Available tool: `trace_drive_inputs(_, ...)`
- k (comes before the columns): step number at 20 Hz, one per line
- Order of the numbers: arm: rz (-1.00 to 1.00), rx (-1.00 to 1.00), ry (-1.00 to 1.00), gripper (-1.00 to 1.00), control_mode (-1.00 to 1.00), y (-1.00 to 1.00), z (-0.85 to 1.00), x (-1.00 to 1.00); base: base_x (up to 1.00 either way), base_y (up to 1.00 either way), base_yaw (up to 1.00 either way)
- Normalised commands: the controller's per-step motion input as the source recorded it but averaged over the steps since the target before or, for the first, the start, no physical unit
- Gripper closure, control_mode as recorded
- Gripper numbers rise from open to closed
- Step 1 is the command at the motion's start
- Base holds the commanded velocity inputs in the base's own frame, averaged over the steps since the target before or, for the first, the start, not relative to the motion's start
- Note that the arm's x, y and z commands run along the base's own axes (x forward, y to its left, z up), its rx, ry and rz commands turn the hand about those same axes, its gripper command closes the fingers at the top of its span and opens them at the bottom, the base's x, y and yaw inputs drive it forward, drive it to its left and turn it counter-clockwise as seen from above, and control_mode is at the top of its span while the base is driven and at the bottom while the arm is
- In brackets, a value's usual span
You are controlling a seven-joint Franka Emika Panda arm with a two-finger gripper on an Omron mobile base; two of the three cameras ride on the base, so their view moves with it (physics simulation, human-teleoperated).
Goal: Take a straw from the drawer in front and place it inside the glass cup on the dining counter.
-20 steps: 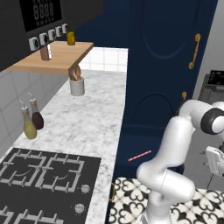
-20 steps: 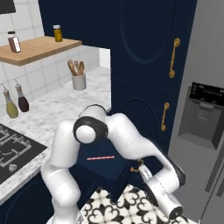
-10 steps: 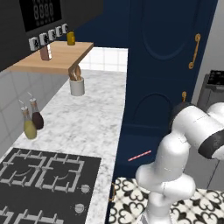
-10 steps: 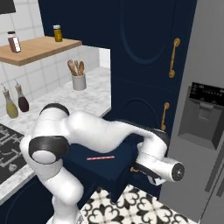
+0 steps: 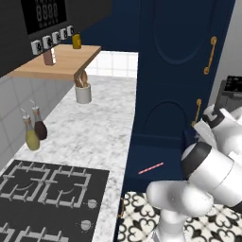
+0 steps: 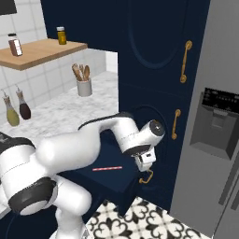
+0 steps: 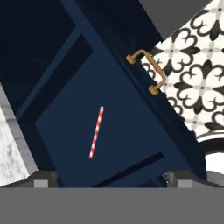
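While arm has swung over open drawer [image 6: 116,175], gripper [image 6: 146,161] now hangs above its near end, jaw spread unclear; straw [image 7: 96,132] lies flat inside drawer, ungrasped; descent next.

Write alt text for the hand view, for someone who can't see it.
A red-and-white striped straw lies flat inside an open navy drawer, seen from above. The drawer's brass handle sits at its front edge, next to black-and-white patterned floor tiles.
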Motion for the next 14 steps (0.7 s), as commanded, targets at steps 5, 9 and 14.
trace_drive_inputs(5,0.00,-0.10,0.06,-1.00,-1.00,0.60,-0.06,0.44,0.00,0.00,0.00)
trace_drive_inputs(9,0.00,-0.14,0.01,-1.00,-1.00,0.37,-0.21,0.42,0.00,0.00,0.00)
trace_drive_inputs(14,-0.02,-0.15,0.07,-1.00,-1.00,0.13,-0.41,0.43,0.00,0.00,0.00)
